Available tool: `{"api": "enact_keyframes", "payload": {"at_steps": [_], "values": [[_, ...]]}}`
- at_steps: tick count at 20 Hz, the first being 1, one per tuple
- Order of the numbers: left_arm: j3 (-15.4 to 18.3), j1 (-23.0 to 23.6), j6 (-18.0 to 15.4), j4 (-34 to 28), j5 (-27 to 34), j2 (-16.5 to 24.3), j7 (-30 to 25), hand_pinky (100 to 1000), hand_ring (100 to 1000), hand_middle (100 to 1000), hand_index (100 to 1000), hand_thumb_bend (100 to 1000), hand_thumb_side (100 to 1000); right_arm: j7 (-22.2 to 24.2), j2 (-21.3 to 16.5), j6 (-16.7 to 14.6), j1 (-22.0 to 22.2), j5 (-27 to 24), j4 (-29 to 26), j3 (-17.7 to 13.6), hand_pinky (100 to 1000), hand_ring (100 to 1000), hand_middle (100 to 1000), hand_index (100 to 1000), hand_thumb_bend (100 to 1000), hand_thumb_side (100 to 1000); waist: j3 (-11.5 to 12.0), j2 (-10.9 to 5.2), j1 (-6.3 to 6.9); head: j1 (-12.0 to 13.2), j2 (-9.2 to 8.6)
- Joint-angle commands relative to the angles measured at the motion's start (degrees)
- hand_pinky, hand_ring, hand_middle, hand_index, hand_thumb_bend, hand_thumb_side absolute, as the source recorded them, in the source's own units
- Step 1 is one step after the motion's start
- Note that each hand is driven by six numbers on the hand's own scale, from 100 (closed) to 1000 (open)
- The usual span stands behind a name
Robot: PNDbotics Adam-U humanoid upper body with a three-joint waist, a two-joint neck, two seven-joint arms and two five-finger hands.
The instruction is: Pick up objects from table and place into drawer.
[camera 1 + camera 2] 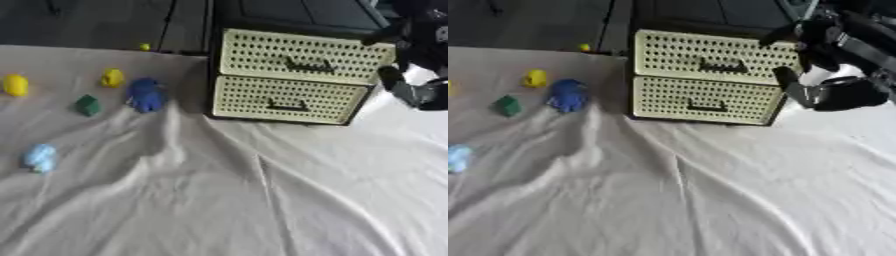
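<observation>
A cream drawer unit [297, 80] in a black frame stands at the back of the table, with its upper drawer [302, 57] and lower drawer [284, 100] both closed. Left of it lie a blue toy [145, 94], a small green piece [87, 105], two yellow pieces [111, 78] [15, 84] and a pale blue piece [39, 158]. My right hand [842, 92] hangs just off the unit's right side, level with the drawers. Its fingers are spread and hold nothing. My left hand shows in no view.
A wrinkled white cloth [262, 200] covers the table, with raised folds running from the unit toward the front. A tiny yellow thing [144, 47] sits at the cloth's far edge. Dark floor lies beyond.
</observation>
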Motion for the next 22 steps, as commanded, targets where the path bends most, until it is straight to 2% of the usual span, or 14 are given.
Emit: {"api": "enact_keyframes", "payload": {"at_steps": [1,10,13,22], "values": [[-0.3,-1.0,0.0,-0.8,0.1,0.9,-0.3,563,590,688,855,203,897,0.9,-2.1,-0.6,-1.3,-1.3,1.3,-0.4,321,100,100,831,100,374,0.4,-0.66,-0.17,-0.6,-0.85],[-0.4,-2.1,-0.1,-0.8,-0.2,1.1,-0.6,562,588,686,855,203,902,6.2,-2.4,-1.8,-1.1,-4.4,3.2,-0.6,339,100,100,868,100,418,3.2,1.26,-2.01,-1.9,-1.67],[-0.4,-2.2,-0.2,-0.8,-0.3,1.0,-0.6,562,588,686,855,203,903,6.6,-2.3,-1.4,-1.6,-3.8,4.0,-1.1,339,100,100,875,100,413,3.7,1.66,-2.02,-2.6,-2.51],[-0.6,-2.4,-0.1,-0.8,-0.3,0.7,-1.0,561,586,684,855,202,906,4.3,-1.3,-0.3,-3.0,0.3,5.9,-0.5,340,100,100,849,100,403,4.3,2.48,-1.77,-7.5,-5.86]]}}
